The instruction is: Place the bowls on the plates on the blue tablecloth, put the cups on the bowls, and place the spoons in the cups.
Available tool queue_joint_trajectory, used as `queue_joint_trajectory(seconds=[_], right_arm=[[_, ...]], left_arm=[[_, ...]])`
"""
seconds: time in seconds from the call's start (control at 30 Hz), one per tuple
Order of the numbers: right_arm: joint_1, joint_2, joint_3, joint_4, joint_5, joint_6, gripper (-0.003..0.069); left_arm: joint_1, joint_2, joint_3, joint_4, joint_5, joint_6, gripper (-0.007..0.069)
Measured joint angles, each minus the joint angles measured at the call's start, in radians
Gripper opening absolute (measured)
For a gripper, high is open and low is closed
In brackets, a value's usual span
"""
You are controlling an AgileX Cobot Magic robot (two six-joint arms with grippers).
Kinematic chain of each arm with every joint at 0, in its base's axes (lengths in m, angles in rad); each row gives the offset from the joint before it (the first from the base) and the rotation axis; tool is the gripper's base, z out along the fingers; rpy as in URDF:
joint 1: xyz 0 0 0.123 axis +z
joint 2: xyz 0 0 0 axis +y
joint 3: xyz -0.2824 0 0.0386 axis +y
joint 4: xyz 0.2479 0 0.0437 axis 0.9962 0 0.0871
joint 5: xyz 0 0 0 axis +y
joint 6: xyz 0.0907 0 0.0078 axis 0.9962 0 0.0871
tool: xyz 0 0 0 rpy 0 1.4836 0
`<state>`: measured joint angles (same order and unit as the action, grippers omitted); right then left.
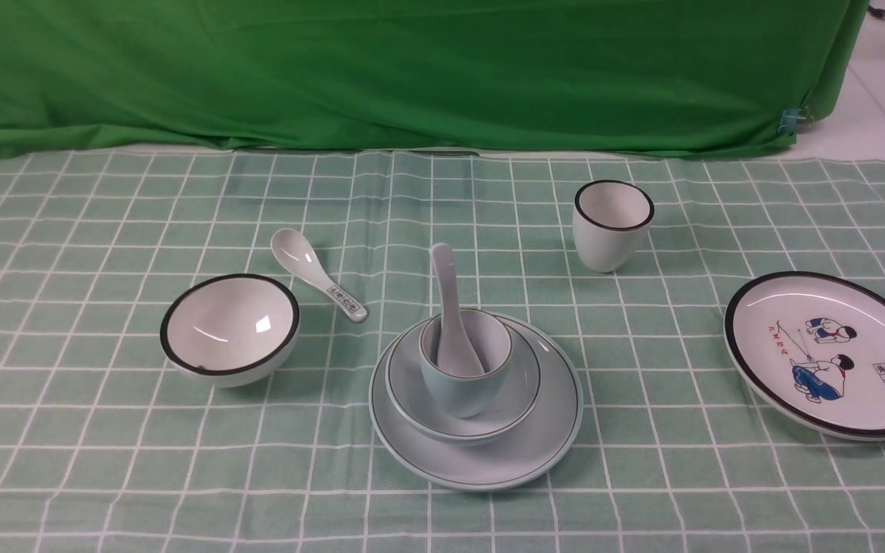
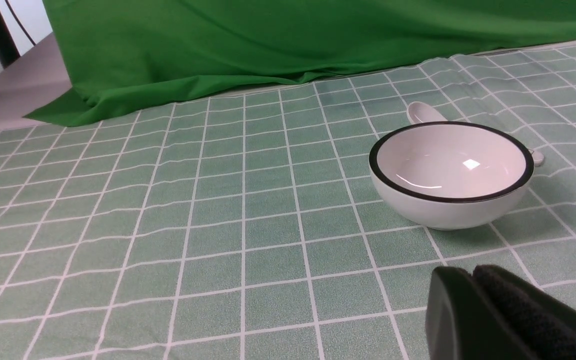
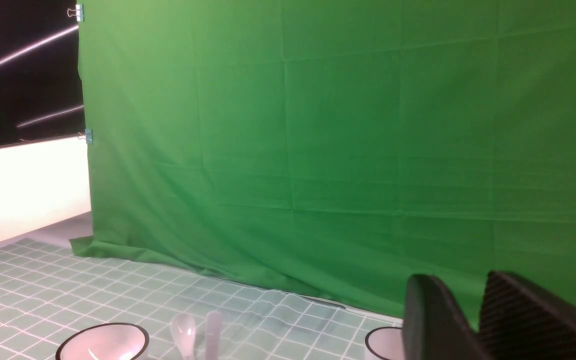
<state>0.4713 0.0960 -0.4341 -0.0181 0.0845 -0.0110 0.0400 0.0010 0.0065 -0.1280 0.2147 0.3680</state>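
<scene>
Left gripper (image 2: 473, 280): jaws pressed together, holding nothing, low over the tablecloth (image 1: 104, 430) at its near-left corner. Right gripper (image 3: 473, 300): jaws slightly apart with a narrow gap, nothing between them, raised and aimed at the green backdrop (image 3: 343, 140); out of the front view.

Nearest the left gripper: white bowl (image 1: 230, 329), black rim, empty, upright on the cloth left of centre. Just behind it lies the white spoon (image 1: 318, 275), scoop up, dark pattern at the handle end. May be characters, too small to read.

Near-centre stack: pale blue plate (image 1: 481, 453), pale blue bowl (image 1: 519, 399) on it, pale blue cup (image 1: 464, 369) in the bowl, pale spoon (image 1: 449, 315) standing in the cup, handle up and leaning toward the far edge.

White cup (image 1: 612, 224), black rim, upright, right of centre toward the far edge. White plate (image 1: 830, 353) at the right edge, black rim, cartoon of two kids, red and black characters, not legible.
</scene>
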Motion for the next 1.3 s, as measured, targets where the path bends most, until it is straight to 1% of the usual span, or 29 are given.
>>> queue_joint_trajectory(seconds=[0.17,0.27,0.37,0.43,0.57,0.63,1.3], right_arm=[[0.000,0.000,0.000,0.000,0.000,0.000,0.0215],[0.000,0.000,0.000,0.000,0.000,0.000,0.0216],[0.000,0.000,0.000,0.000,0.000,0.000,0.0221],[0.000,0.000,0.000,0.000,0.000,0.000,0.0224],[0.000,0.000,0.000,0.000,0.000,0.000,0.0234],[0.000,0.000,0.000,0.000,0.000,0.000,0.0234],[0.000,0.000,0.000,0.000,0.000,0.000,0.0241]], left_arm=[[0.000,0.000,0.000,0.000,0.000,0.003,0.0017],[0.000,0.000,0.000,0.002,0.001,0.028,0.0017],[0.000,0.000,0.000,-0.023,0.002,0.022,0.0017],[0.000,0.000,0.000,-0.041,0.005,-0.003,0.0017],[0.001,0.000,0.000,-0.055,0.004,-0.116,0.0017],[0.001,0.000,0.000,-0.057,0.004,-0.141,0.0017],[0.001,0.000,0.000,-0.058,0.008,-0.156,0.0017]])
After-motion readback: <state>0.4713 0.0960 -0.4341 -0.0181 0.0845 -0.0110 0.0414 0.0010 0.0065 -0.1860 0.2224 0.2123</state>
